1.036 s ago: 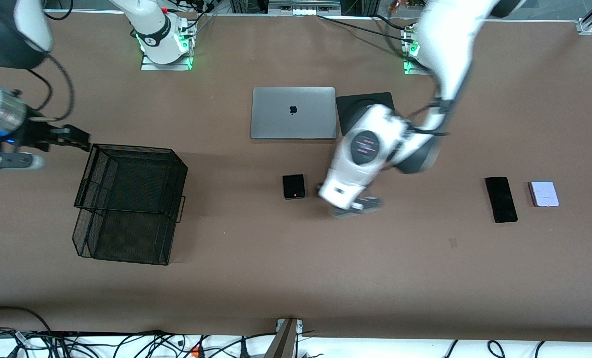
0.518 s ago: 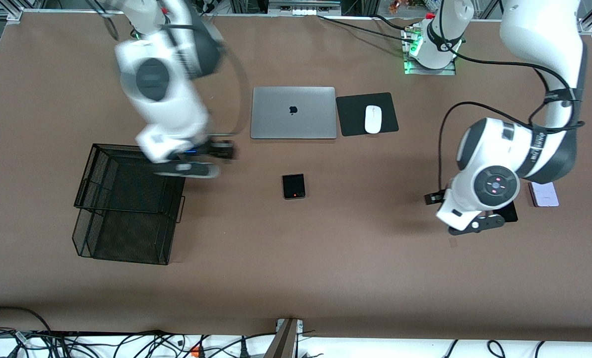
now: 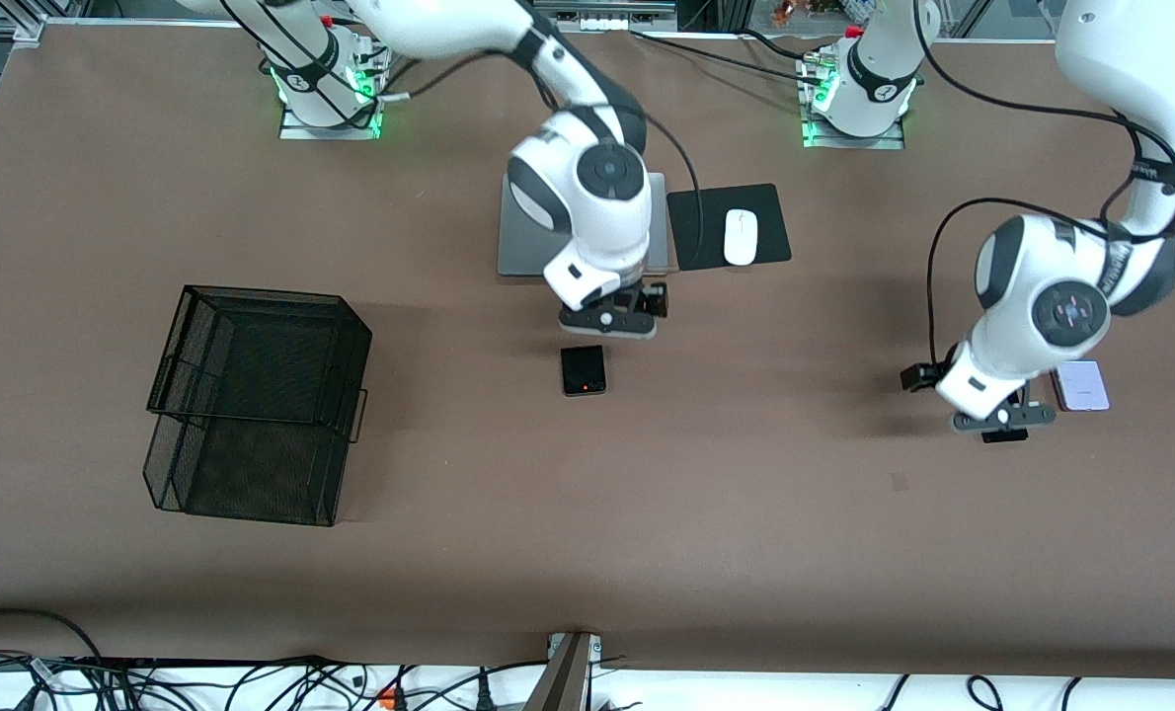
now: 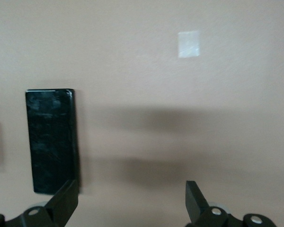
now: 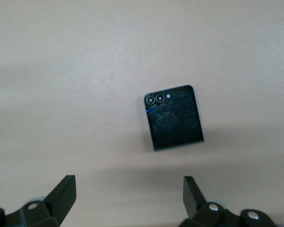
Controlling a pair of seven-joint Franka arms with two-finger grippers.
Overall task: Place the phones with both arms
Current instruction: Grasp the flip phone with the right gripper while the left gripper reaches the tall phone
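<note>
A small squarish black phone lies at the table's middle, its two camera lenses showing. My right gripper hangs open well above the table beside it, on the laptop's side, holding nothing. Toward the left arm's end lies the long slim black phone, almost hidden under my left gripper in the front view. That gripper is open and empty, one finger over the phone's end. The pale lilac phone rests beside the long one.
A grey laptop, partly covered by the right arm, lies farther from the camera. Beside it a white mouse sits on a black pad. A black wire basket stands toward the right arm's end. A pale patch marks the table.
The right arm has swung from over the basket to the table's middle, stopping by the small black phone. The left arm has moved far toward the lilac phone. Both grippers stayed open.
</note>
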